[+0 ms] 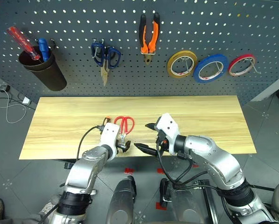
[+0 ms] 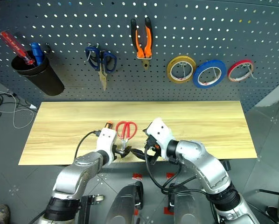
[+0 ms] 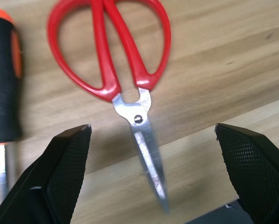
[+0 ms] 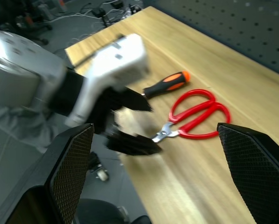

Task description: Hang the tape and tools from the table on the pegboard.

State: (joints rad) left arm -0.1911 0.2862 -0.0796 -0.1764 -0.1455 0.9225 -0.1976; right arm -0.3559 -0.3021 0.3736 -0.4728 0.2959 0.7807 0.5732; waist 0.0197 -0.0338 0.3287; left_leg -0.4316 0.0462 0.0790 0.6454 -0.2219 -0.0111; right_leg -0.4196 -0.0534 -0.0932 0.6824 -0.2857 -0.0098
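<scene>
Red-handled scissors [image 1: 124, 124] lie on the light wooden table [image 1: 200, 116], blades toward the front edge. Just left of them lies a slim screwdriver [image 4: 168, 83] with a black-and-orange handle. My left gripper [image 1: 123, 145] is open over the scissors' blade tip, its fingers [image 3: 67, 163] on either side of the blades and touching nothing. My right gripper [image 1: 148, 138] is open beside it, to the right, and holds nothing. On the dark grey pegboard [image 1: 74, 28] hang the orange-and-black pliers [image 1: 149, 35] and the blue tape ring [image 1: 210, 68].
A yellow tape ring [image 1: 182, 64], a red tape ring [image 1: 242, 64] and blue-handled scissors [image 1: 105, 55] also hang on the board. At the far left, a dark cup [image 1: 42, 69] holds a red-handled screwdriver. Cables lie on the floor at the left.
</scene>
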